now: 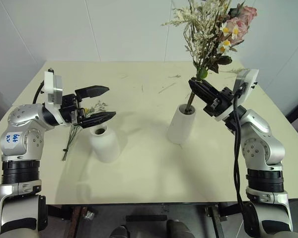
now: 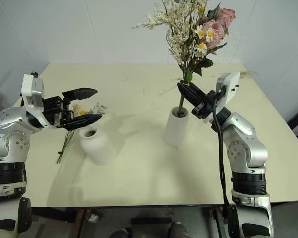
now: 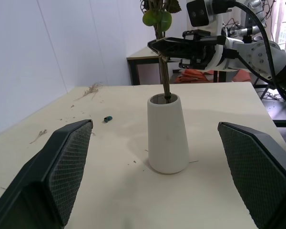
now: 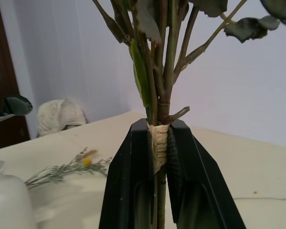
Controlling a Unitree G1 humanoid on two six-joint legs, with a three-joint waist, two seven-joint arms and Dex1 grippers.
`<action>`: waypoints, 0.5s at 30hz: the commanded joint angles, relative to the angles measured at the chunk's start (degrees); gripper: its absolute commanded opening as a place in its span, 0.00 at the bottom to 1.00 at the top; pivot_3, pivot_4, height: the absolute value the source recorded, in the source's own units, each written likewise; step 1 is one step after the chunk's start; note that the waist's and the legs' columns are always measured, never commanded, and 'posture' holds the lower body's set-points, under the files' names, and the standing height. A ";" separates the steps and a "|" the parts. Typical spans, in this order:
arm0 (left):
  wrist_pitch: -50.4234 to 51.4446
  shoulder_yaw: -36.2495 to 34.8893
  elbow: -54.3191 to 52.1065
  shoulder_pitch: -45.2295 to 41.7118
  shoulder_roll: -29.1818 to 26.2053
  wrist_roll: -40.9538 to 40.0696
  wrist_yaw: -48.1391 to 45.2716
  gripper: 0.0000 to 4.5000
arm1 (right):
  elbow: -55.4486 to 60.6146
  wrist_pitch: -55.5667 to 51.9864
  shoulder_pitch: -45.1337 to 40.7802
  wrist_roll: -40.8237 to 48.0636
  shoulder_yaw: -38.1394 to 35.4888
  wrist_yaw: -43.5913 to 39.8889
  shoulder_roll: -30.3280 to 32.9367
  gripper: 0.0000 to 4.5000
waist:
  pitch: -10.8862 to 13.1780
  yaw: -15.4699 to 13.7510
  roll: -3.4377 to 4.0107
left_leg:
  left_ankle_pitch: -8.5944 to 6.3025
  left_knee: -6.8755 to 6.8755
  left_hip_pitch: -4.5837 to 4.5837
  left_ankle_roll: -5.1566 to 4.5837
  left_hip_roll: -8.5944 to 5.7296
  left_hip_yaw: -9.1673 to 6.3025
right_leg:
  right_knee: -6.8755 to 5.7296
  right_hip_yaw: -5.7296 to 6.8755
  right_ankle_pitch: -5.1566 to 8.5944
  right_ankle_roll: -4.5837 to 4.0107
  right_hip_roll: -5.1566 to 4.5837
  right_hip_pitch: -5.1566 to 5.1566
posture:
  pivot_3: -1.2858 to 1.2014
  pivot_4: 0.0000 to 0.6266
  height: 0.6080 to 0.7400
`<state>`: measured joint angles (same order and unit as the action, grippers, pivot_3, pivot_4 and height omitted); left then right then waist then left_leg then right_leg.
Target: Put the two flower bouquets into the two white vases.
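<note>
Roses, daisies, leaves and dried grasses make up the big bouquet [image 1: 216, 29], which stands upright with its stems going down into the mouth of the tall tapered vase [image 1: 182, 124]. That vase sits on the pale table [image 1: 149, 173] and serves as the landmark for the rest. Just above the vase's rim, the right gripper [image 1: 196, 85] clamps the bundled stems at their tan wrapping, its two black fingers [image 4: 133, 186] pressed narrow on either side of the binding. The blooms spread well above the vase.

To the robot's left of the tall vase, well apart from it, stands the short bell-shaped vase [image 1: 104, 143] with its small dark opening. Farther left again, beyond the short vase, the thin sprig [image 1: 74, 134] with a yellow flower lies flat on the table, its stem running back toward the robot. The left gripper [image 1: 100, 103] hovers over the short vase and the sprig's head, jaws spread wide and holding nothing.
</note>
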<state>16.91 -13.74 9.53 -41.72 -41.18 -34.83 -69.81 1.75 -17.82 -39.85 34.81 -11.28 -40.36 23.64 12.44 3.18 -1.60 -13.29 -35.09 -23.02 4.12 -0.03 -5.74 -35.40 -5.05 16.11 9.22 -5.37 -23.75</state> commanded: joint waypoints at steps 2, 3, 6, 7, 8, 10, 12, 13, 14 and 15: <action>-0.37 -2.25 -1.91 0.24 -0.99 -1.33 0.36 1.00 | -0.26 4.03 -0.33 -1.25 -1.06 -2.35 1.39 0.37 | 0.00 0.04 0.00 | 0.00 0.00 0.00 0.00 0.00 0.00 | 0.00 0.00 0.00 0.00 0.00 0.00 | 0.52 0.24 1.00; -0.35 -2.35 -1.90 0.28 -1.10 -1.32 0.31 1.00 | -0.36 4.63 -0.49 -1.61 -1.17 -2.57 1.63 0.45 | 0.00 0.05 0.00 | 0.00 0.01 0.00 0.00 0.00 0.00 | 0.01 0.00 0.00 0.00 0.00 0.00 | 0.52 0.24 1.00; -0.26 -2.70 -1.73 0.31 -1.32 -1.31 0.15 1.00 | -0.28 4.89 -0.69 -1.66 -1.59 -3.11 2.31 0.66 | 0.00 0.01 0.00 | 0.00 0.01 0.00 0.00 0.00 0.00 | 0.02 0.00 0.00 0.00 0.00 0.00 | 0.52 0.24 1.00; -0.18 -2.73 -1.74 0.28 -1.43 -1.28 0.10 1.00 | 0.04 4.60 -0.61 -1.39 -1.66 -3.59 2.70 0.71 | 0.00 -0.01 0.00 | 0.00 0.01 0.00 0.00 0.00 0.00 | 0.03 0.00 0.00 0.00 0.00 0.00 | 0.52 0.24 1.00; -0.15 -2.76 -1.69 0.25 -1.58 -1.24 0.03 1.00 | 0.50 4.34 -0.46 -1.18 -1.64 -4.19 3.23 0.80 | 0.00 -0.02 0.00 | 0.00 0.01 0.00 0.00 0.00 0.00 | 0.03 0.00 0.00 0.00 0.00 0.00 | 0.52 0.24 1.00; -0.39 -3.04 -1.30 0.63 -2.24 -0.97 -0.30 1.00 | 1.90 3.13 0.18 -0.39 -1.61 -5.08 4.26 0.93 | 0.00 0.01 0.00 | 0.00 0.01 0.00 0.00 0.00 0.00 | 0.02 0.00 0.00 0.00 0.00 0.00 | 0.52 0.24 1.00; 0.09 -3.56 -1.88 1.49 -3.35 -0.89 0.02 1.00 | 3.04 1.16 1.10 0.77 -2.02 -6.73 6.39 1.00 | 0.00 0.05 0.00 | 0.00 0.01 0.00 0.00 0.00 0.00 | 0.02 0.00 0.00 0.00 0.01 0.00 | 0.52 0.24 1.00; 0.34 -3.83 -2.07 1.95 -4.13 -0.82 0.14 1.00 | 3.59 0.02 1.69 1.33 -2.05 -7.93 7.75 1.00 | 0.00 0.06 0.00 | 0.00 0.02 0.00 0.00 0.00 0.00 | 0.03 0.00 0.00 0.00 0.01 0.00 | 0.52 0.24 1.00; 0.27 -4.26 -1.63 2.44 -5.21 -0.66 -0.10 1.00 | 4.39 -0.95 2.40 1.56 -1.64 -9.12 9.08 1.00 | 0.00 0.02 0.00 | 0.00 0.03 0.00 0.00 0.01 0.00 | 0.04 0.00 0.00 0.00 0.00 0.00 | 0.52 0.24 1.00; 0.33 -4.50 -1.29 2.80 -6.16 -0.33 0.02 1.00 | 4.79 -1.83 3.19 1.91 -1.43 -10.61 10.62 1.00 | 0.00 0.03 -0.01 | -0.01 0.04 0.00 -0.01 0.01 0.00 | 0.08 0.00 0.01 0.00 0.00 0.00 | 0.52 0.24 1.00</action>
<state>17.48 -15.81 9.51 -38.87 -45.57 -35.01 -69.74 3.43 -18.56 -37.04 35.05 -11.65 -48.70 32.65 12.45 3.21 -1.61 -13.30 -35.06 -23.03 4.11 -0.02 -5.74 -35.30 -5.05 16.12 9.22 -5.37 -23.75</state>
